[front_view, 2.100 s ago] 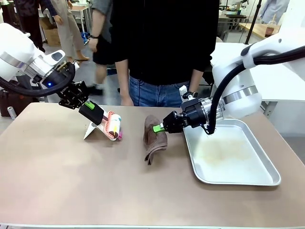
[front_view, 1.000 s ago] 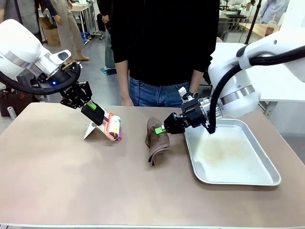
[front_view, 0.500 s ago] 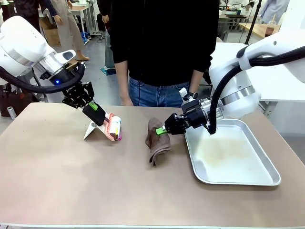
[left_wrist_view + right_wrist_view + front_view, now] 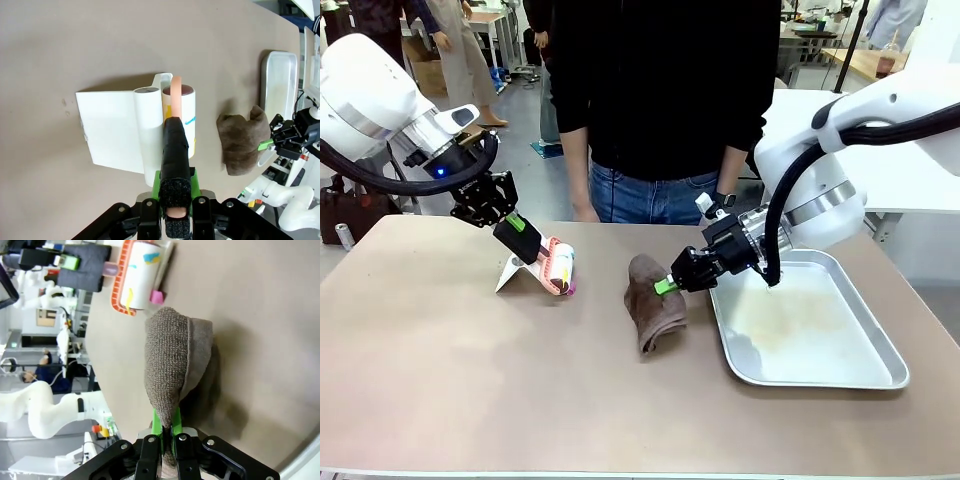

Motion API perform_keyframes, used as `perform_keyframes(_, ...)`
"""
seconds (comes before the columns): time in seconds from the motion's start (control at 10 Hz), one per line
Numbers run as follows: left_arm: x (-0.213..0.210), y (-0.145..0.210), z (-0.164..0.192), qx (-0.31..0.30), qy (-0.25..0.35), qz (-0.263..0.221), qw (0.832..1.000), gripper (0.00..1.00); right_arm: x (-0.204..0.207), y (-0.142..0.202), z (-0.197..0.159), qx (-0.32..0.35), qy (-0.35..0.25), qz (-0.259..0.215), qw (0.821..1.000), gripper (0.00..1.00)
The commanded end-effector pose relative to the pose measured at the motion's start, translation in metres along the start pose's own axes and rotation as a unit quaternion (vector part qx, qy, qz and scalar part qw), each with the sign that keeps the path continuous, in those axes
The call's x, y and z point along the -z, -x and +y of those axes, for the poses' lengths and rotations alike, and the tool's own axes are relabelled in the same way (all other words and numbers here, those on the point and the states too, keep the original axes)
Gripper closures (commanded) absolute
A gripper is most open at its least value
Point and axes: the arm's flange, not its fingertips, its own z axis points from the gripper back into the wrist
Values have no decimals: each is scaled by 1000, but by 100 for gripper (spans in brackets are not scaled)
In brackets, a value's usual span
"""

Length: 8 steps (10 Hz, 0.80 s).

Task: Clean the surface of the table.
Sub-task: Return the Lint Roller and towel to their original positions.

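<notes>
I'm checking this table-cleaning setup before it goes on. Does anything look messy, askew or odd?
Mostly tidy. The metal tray carries a faint yellowish smear on its floor. The brown cloth lies bunched rather than flat, pinched by the right gripper. The lint roller in the left gripper is tilted against its white stand.

White rounded arms, black cables, black tools with green pads (image 4: 665, 285).
</notes>
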Motion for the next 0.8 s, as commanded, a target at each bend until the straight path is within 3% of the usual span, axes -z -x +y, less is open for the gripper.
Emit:
perform_keyframes(0.0, 2, -3, 6, -14, -10, 8, 1000, 78, -3, -7, 13, 16, 68, 14, 997, 92)
perform_keyframes(0.3, -1, -3, 7, -14, -8, 5, 1000, 78, -1, -17, 27, 14, 174, 22, 984, 92)
perform_keyframes(0.7, -2, -4, 8, -14, -5, 4, 1000, 78, 11, -18, 27, 12, 205, 28, 978, 89)
